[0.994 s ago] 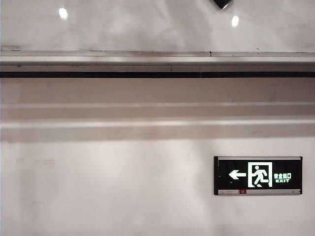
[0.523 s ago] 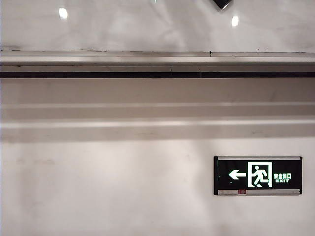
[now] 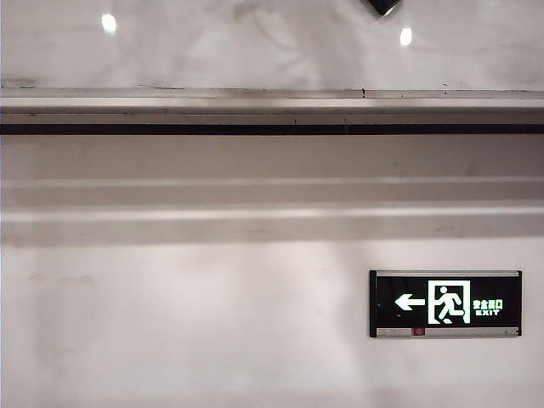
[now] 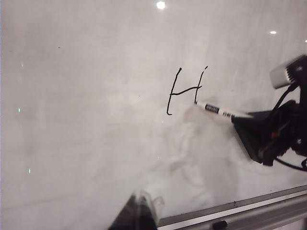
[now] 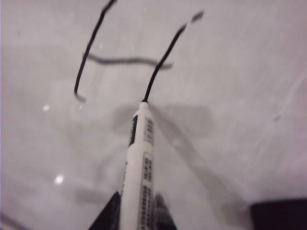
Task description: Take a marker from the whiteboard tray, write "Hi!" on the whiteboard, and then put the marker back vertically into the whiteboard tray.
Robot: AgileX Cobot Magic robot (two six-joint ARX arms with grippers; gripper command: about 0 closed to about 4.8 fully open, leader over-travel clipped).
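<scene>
The whiteboard (image 4: 72, 96) carries a black "H" with a small gap near the top of its right stroke. My right gripper (image 5: 139, 211) is shut on the marker (image 5: 141, 167), a white barrel with print, held near its rear end. The marker's black tip rests on the board at the lower end of the right stroke of the "H". The left wrist view shows the same marker (image 4: 218, 110) slanting out of the right gripper (image 4: 247, 123). My left gripper (image 4: 139, 211) hangs in front of the board below the writing, fingertips together and holding nothing. The whiteboard tray (image 4: 268, 211) runs under the board.
In the exterior view the whiteboard (image 3: 255, 42) fills the top, with the whiteboard tray (image 3: 255, 110) below it and a black-and-green exit sign (image 3: 445, 303) on the wall. A dark gripper part (image 3: 381, 5) pokes in at the top edge. A small dark object (image 4: 219, 224) lies in the tray.
The dark gripper part at the top edge of the exterior view has stayed in place, and faint reflections on the board have moved. Nothing else differs.
</scene>
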